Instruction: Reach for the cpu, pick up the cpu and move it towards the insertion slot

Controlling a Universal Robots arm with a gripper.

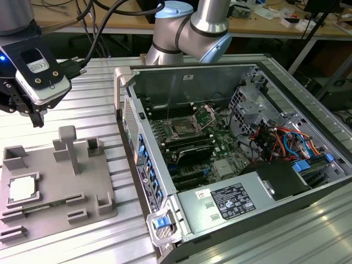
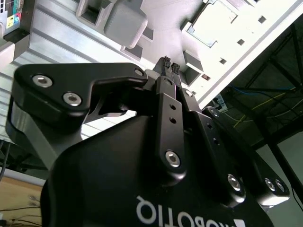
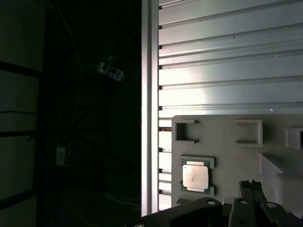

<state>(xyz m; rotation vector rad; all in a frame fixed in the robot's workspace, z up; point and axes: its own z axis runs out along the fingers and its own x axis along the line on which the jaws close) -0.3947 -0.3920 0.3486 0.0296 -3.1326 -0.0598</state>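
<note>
Fingers together & empty, clear of cpu in grey tray; insertion slot well apart, in pc case.

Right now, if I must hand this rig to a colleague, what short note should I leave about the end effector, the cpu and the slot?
End effector: fingers closed, holding nothing, hovering above the grey tray, not touching the cpu.
Cpu: lies flat in its recess on the tray, at the exterior view's left.
Insertion slot: on the board inside the open computer case, at the exterior view's right of the tray.
Done: the arm is over the tray; nothing is grasped.
Left: grasp, lift, carry towards the slot.
</note>
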